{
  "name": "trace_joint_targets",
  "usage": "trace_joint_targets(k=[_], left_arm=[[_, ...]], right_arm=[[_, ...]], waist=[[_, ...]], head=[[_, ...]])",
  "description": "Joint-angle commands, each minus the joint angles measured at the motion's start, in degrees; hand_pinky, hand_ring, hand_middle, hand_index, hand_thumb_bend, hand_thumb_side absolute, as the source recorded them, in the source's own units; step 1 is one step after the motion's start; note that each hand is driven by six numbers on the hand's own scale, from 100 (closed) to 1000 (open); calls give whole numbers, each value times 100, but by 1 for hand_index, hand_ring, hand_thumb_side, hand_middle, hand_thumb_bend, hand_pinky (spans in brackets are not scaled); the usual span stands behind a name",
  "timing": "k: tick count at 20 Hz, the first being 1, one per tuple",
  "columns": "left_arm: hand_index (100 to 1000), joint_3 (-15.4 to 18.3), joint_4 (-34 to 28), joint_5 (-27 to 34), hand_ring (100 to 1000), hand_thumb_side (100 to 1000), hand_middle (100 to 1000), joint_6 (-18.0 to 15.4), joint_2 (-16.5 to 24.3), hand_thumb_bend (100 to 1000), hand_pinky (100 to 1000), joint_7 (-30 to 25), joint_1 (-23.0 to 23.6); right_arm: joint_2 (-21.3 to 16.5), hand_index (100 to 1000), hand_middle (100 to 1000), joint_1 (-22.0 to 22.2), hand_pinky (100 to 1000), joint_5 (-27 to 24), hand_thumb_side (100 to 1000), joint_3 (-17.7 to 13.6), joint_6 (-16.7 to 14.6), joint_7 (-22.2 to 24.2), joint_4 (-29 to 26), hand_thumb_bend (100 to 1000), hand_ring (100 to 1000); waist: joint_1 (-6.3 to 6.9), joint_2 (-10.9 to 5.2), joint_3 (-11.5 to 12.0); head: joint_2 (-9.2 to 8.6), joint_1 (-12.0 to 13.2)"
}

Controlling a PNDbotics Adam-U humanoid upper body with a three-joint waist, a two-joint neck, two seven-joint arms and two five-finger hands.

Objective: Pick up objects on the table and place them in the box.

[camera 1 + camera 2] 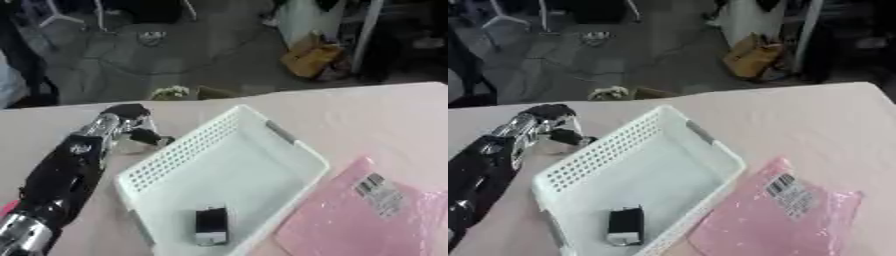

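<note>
worktop (367,115) holds white box (262,150) with a small black item (211,226) already inside, pink packet (367,210) still out beside the box, left hand (131,125) just beside its far-left wall, fingers curled, apparently empty.

A white plastic basket with perforated side walls (179,155) sat askew on the pale table, its long axis running diagonally from the near left to the far right, with a slot handle in its far end wall. Inside it, near the front end, a small black rectangular object with a silvery lower end (211,226) lay flat on the floor. A flat pink plastic packet with a white barcode label (776,212) lay on the table just beside the basket's right side.
</note>
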Motion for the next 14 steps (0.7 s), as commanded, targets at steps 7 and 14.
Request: trace_joint_targets(k=[7,14], left_arm=[[1000,120,22,91,1000,908,991,58,230,892,1000,299,-28],[950,146,74,185,833,875,822,104,220,872,732,328,-15]], right_arm=[[-65,731,755,-28,793,67,1000,-33,12,-47,-116,100,844],[-60,728,755,-34,794,48,1000,-37,9,-62,-116,100,844]], waist=[[-60,21,22],[-63,15,38]], head=[[-80,9],[-72,11]])
